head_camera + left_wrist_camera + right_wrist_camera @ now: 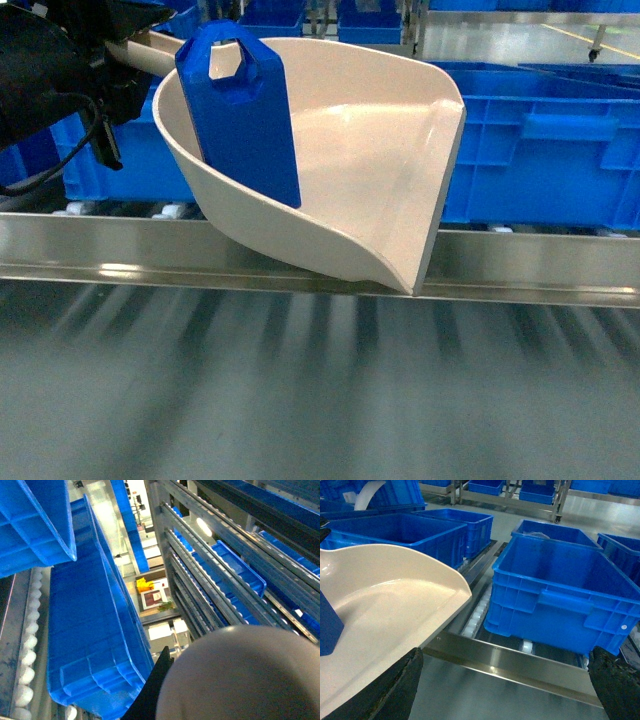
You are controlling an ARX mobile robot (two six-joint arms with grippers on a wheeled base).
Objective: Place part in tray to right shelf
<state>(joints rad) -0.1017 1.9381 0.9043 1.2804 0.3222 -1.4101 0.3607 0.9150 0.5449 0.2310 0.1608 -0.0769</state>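
Note:
The beige tray point(380, 150) hangs tilted over the right shelf's steel front rail point(540, 265), its front corner down at the rail. The blue part point(245, 120) leans inside it against the rear wall, hexagonal hole uppermost. My left gripper point(110, 70), a black mass at top left, is shut on the tray's handle. In the left wrist view the tray's rounded back point(240, 680) fills the lower right beside one black finger point(157, 685). My right gripper point(505, 685) is open and holds nothing, in front of the rail point(520, 667) and to the right of the tray point(385, 600) and part point(327, 625).
Large blue crates point(540, 150) sit on the shelf's white rollers right behind the rail; the nearest one in the right wrist view point(555, 590) stands just right of the tray. More crates point(95, 630) and steel racks point(220, 580) run beyond. A grey surface point(320, 390) lies in front of the rail.

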